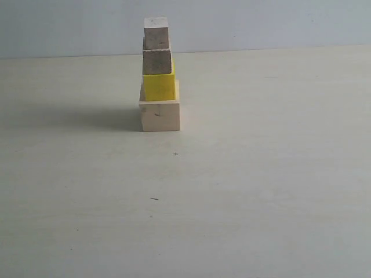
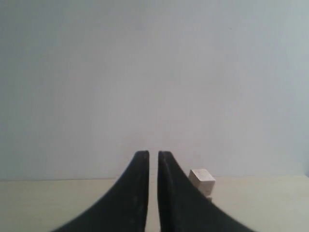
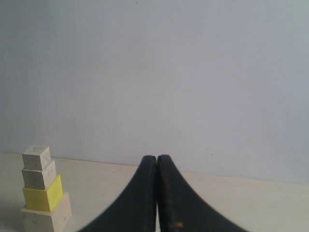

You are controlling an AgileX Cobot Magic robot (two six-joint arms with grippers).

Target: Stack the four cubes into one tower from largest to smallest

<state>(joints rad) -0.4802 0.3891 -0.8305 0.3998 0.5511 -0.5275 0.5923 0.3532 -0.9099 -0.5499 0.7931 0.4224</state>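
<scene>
**Exterior view.** Finds the tower (image 1: 158, 75) upright on the table (image 1: 261, 185), left of centre and toward the far wall (image 1: 278, 23). Reads from the bottom: large pale cube (image 1: 159, 116) on the table, yellow cube (image 1: 158, 87) on it, medium-small pale cube (image 1: 157, 62) next, smallest pale cube (image 1: 156, 33) on top, each touching the one below. Notes the facing sides of the top two as darker than that of the large pale cube. Records a soft shadow (image 1: 75, 119) on the table to the left of the tower.

**Left wrist view.** Shows the left gripper (image 2: 153, 153) with its two black fingers (image 2: 137, 193) drawn nearly together, a thin slit between them, nothing held. Places the smallest pale cube (image 2: 202, 180) beyond the fingers and untouched by them. Makes out only a sliver of the cube beneath it — the rest hidden behind one finger.

**Right wrist view.** Shows the right gripper (image 3: 157, 157) with fingers (image 3: 140, 193) pressed tip to tip, empty. Places the whole tower (image 3: 41, 193) off to one side on the table, apart from the gripper. Counts all four cubes in order — the large pale cube cut by the frame edge.
</scene>
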